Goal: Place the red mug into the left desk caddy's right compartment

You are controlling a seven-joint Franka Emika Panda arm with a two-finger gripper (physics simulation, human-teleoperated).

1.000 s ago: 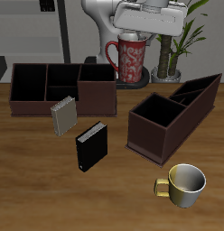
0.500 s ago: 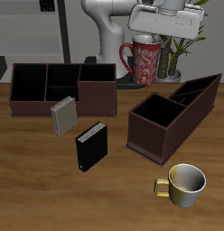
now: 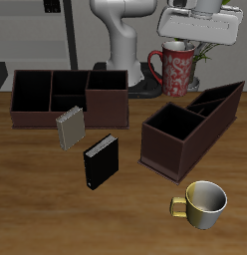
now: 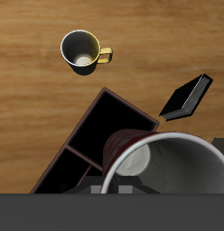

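Simulated office or study desk setup, rendered, not a real room. Wood-grain table (image 3: 36, 199) with desk stuff on it: two dark brown caddies, one square-on (image 3: 66, 98), one skewed (image 3: 190, 125), both with compartments for stationery. Small grey book (image 3: 70, 127) and black book (image 3: 101, 162) stand upright on the table. Yellow mug (image 3: 203, 203) near the front edge, red mug (image 3: 178, 70) up in the air under the robot's gripper (image 3: 200, 22). Behind: potted plant (image 3: 200, 55), dark shelving (image 3: 41, 35) against a pale wall. White robot arm base (image 3: 123, 45) at the table's back gives it a lab-test feel.
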